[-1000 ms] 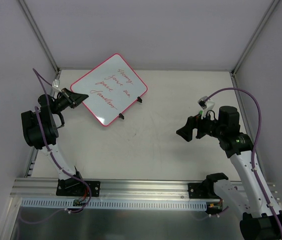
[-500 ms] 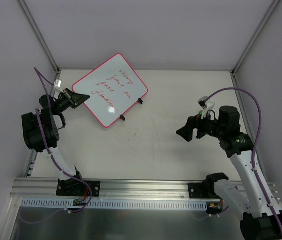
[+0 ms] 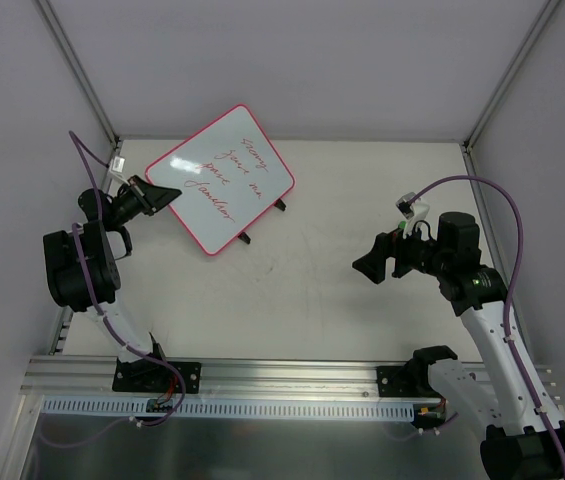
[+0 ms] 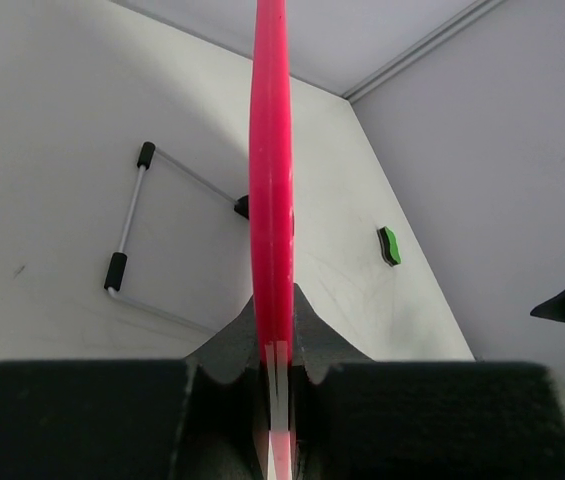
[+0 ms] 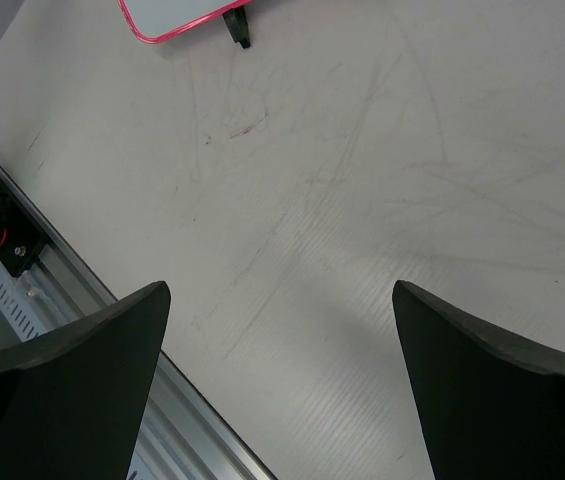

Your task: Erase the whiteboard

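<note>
The whiteboard (image 3: 227, 180), white with a pink-red rim and red handwriting, hangs tilted over the back left of the table. My left gripper (image 3: 162, 195) is shut on its left edge. In the left wrist view the whiteboard's rim (image 4: 272, 150) runs edge-on up from between the closed fingers of that gripper (image 4: 272, 300). Two black clips (image 3: 280, 203) show at the board's lower right edge. My right gripper (image 3: 370, 266) hovers open over the right middle of the table, apart from the board. The right wrist view shows that gripper (image 5: 280, 300) with bare table between its fingers, and the board's corner (image 5: 177, 18) at the top.
A small green eraser block (image 4: 390, 245) lies on the table beyond the board; only a bit of it shows in the top view, beside the right gripper. A wire stand with black tips (image 4: 127, 230) sits below the board. Enclosure walls close in left, back and right. An aluminium rail (image 3: 262, 375) runs along the near edge.
The left arm has shifted slightly, and the held whiteboard has moved a little up and to the right. The right arm has stayed still.
</note>
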